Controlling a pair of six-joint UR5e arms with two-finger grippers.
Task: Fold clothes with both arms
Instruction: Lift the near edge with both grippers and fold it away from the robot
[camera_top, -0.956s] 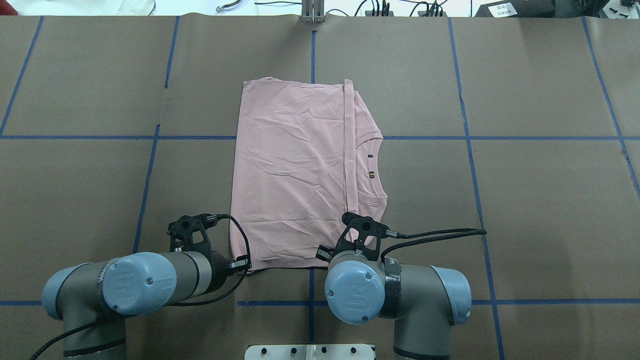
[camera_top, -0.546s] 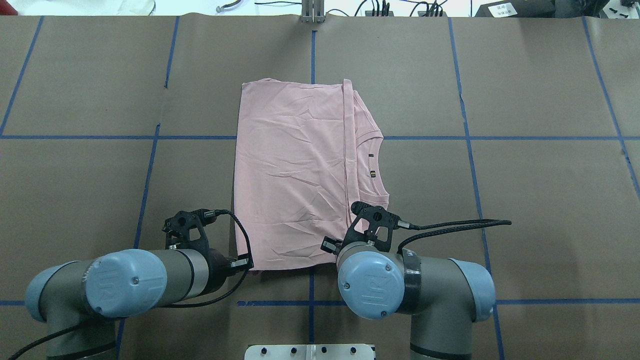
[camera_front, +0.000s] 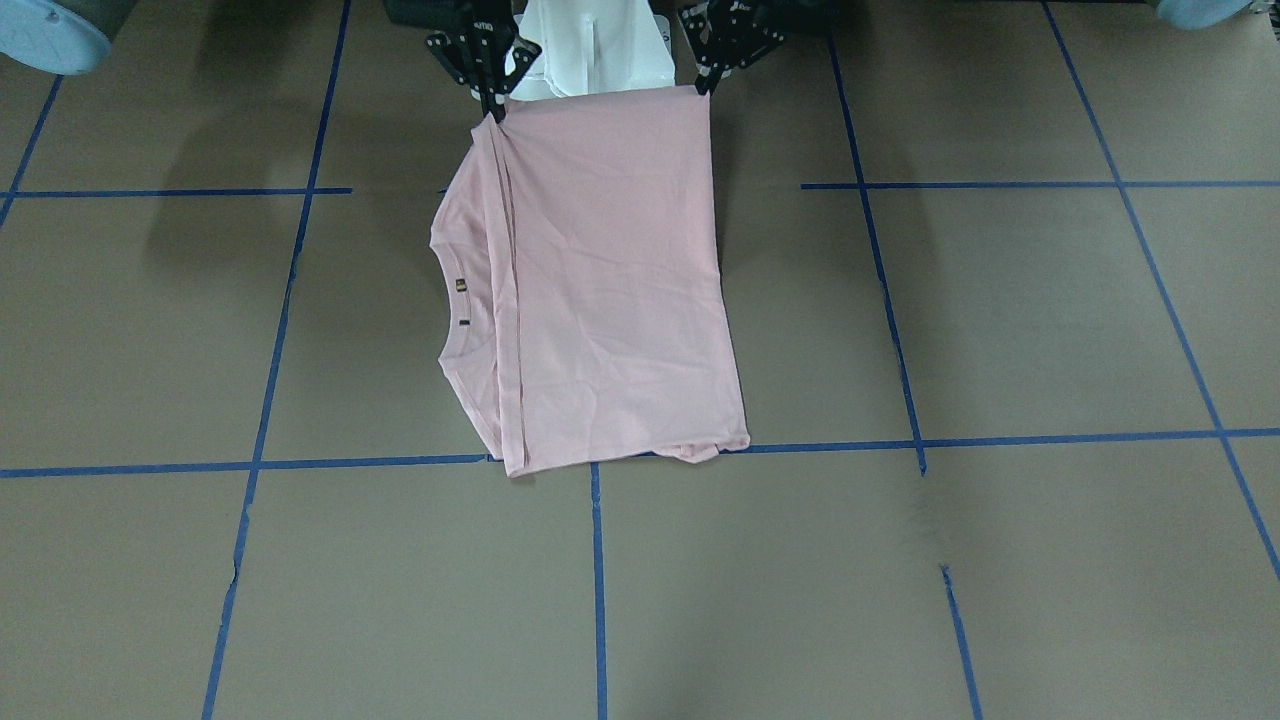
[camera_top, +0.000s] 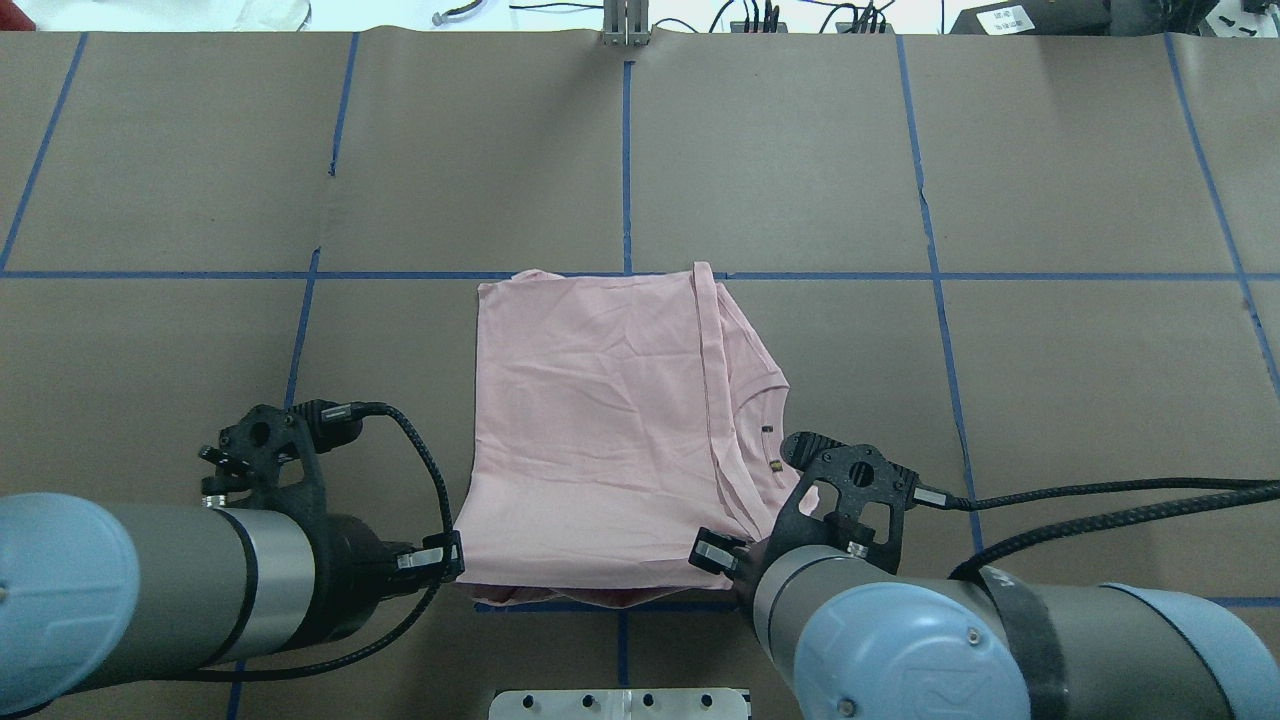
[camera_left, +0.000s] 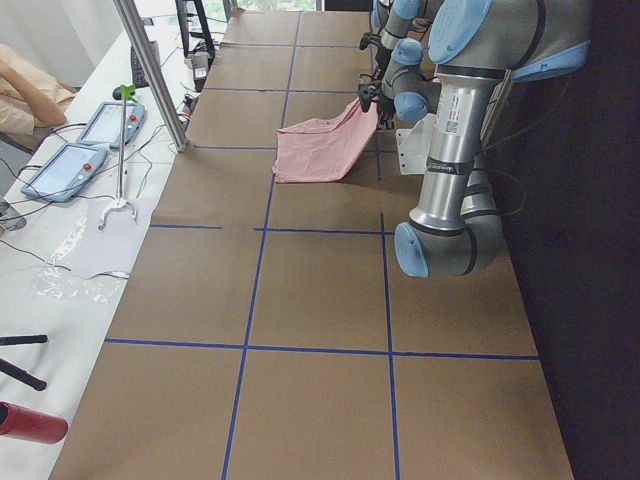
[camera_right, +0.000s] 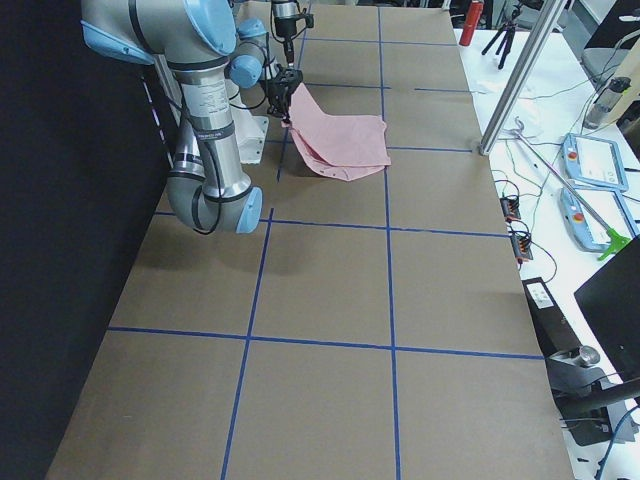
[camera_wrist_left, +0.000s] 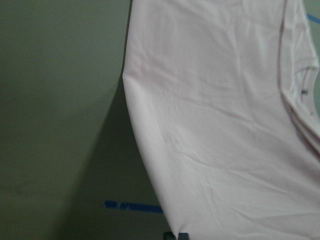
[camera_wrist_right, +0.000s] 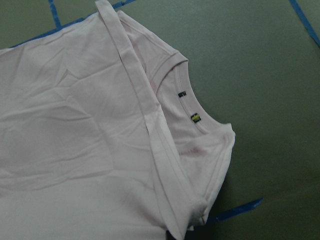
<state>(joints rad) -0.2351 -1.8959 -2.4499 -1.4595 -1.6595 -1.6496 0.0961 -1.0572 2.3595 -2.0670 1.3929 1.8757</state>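
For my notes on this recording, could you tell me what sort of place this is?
Most likely a robotics lab: robot arms stand at a paper-covered table with a blue tape grid, and control tablets lie on the bench beside it.

Overhead from behind, front view opposite, two side views, wrist close-ups, all sharing T-shirt (camera_top: 600, 430)

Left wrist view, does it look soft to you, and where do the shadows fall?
Left wrist view: yes, mildly blurred, the light pink T-shirt casting a dark shadow on the brown paper table cover; right wrist view: sharper, ribbed collar seams readable; front-facing view: broad soft shadows on the paper.
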